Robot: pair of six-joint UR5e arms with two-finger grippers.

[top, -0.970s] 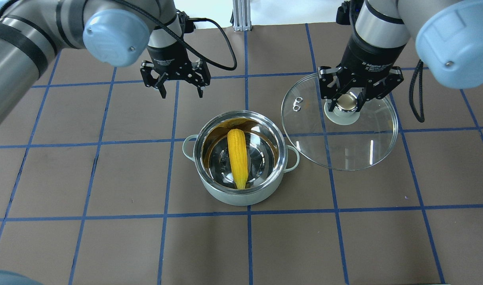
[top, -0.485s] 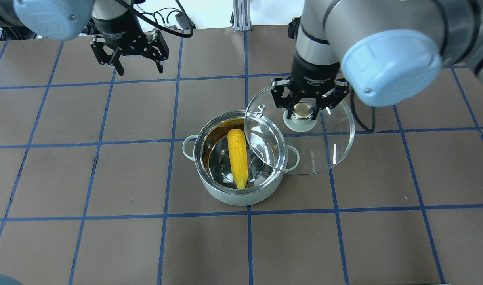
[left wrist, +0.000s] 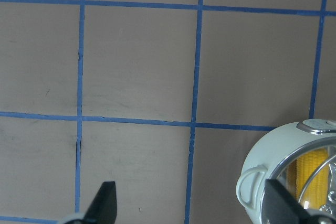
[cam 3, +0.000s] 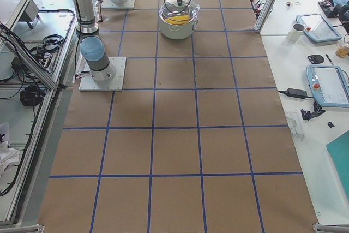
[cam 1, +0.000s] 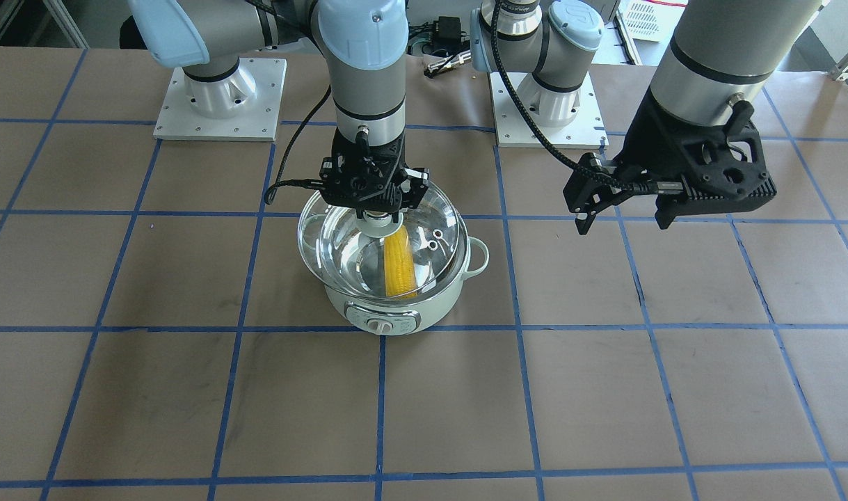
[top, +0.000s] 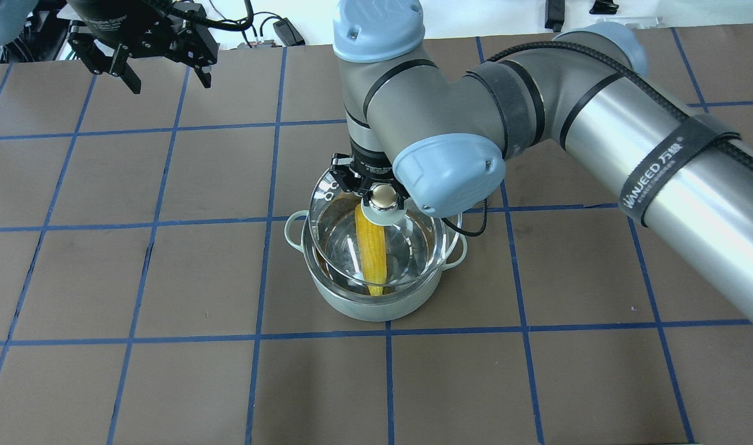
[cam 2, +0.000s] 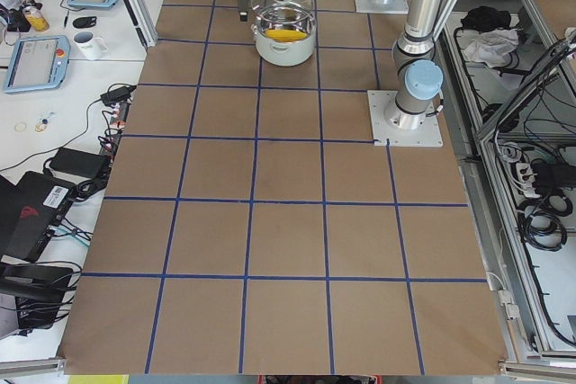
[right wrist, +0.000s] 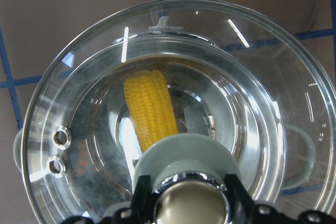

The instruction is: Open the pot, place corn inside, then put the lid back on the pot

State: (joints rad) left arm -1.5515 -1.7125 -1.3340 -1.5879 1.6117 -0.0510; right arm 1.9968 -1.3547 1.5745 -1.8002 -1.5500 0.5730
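The pale green pot (top: 376,306) stands mid-table, its dial panel (cam 1: 382,324) facing away from the robot. The yellow corn (top: 371,253) lies inside it, seen through the glass in the front view (cam 1: 398,268) and the right wrist view (right wrist: 149,106). My right gripper (top: 383,196) is shut on the beige knob of the glass lid (top: 336,241) and holds the lid over the pot's mouth, a little above the rim. My left gripper (top: 169,83) is open and empty, high over the far left of the table, well away from the pot (left wrist: 273,171).
The right arm's forearm (top: 598,123) crosses the right half of the overhead view. Two arm base plates (cam 1: 218,97) (cam 1: 545,104) sit at the robot's side of the table. A side bench with tablets (cam 2: 31,51) runs beyond the table's far edge.
The right gripper has carried the lid leftward from beside the pot to over its mouth. The left gripper has moved away to the far left, still open.
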